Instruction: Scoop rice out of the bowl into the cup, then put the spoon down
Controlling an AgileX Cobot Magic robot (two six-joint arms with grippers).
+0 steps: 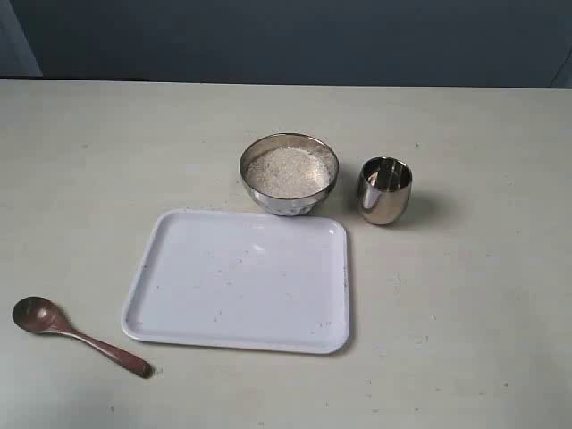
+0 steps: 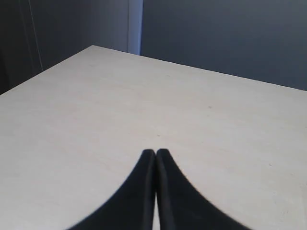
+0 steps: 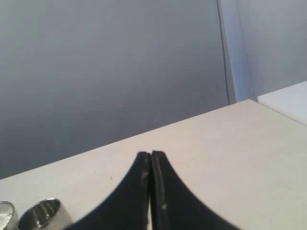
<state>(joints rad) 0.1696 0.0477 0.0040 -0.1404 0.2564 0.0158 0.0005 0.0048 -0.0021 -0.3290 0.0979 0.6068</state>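
The steel bowl [image 1: 289, 173] stands behind the tray, filled with white rice [image 1: 288, 172]. To its right is the steel cup [image 1: 384, 189], which also shows at the right wrist view's edge [image 3: 41, 213], with a sliver of the bowl [image 3: 5, 213] beside it. The dark wooden spoon [image 1: 76, 334] lies on the table at the front left, off the tray. Neither arm shows in the exterior view. My left gripper [image 2: 155, 152] is shut and empty over bare table. My right gripper [image 3: 150, 154] is shut and empty too.
A white rectangular tray [image 1: 241, 279] lies in the middle of the pale table, with a few stray rice grains on it. A dark wall runs behind the table's far edge [image 1: 286, 84].
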